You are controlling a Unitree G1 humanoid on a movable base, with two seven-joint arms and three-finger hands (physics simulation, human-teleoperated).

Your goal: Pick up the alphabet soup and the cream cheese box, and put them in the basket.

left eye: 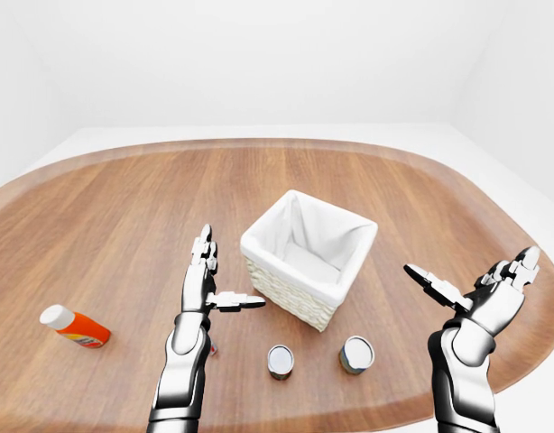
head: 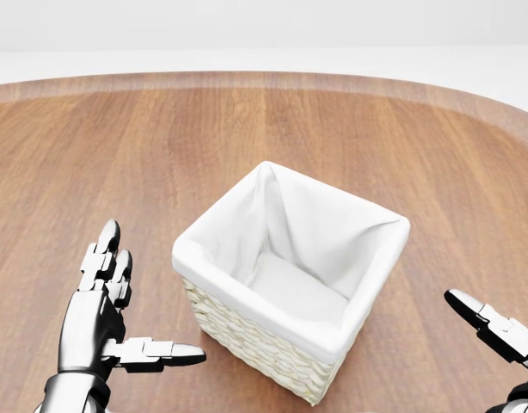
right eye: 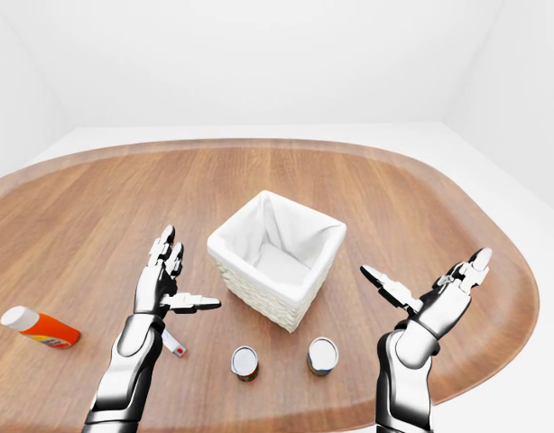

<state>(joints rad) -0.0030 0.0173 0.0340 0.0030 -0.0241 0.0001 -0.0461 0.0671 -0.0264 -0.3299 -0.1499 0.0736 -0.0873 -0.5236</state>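
While 2 cans [right eye: 245, 362] stand below the basket [right eye: 275, 251], each hand [right eye: 165, 281] [right eye: 438, 299] is spread, empty.

Our arms are glossy silver metal with dark joint seams; the left hand [left eye: 203, 287] and right hand [right eye: 439, 302] each carry several segmented chrome fingers.

Big oval wood table [left eye: 124, 198], plain white walls [left eye: 259, 63] & floor, even light.
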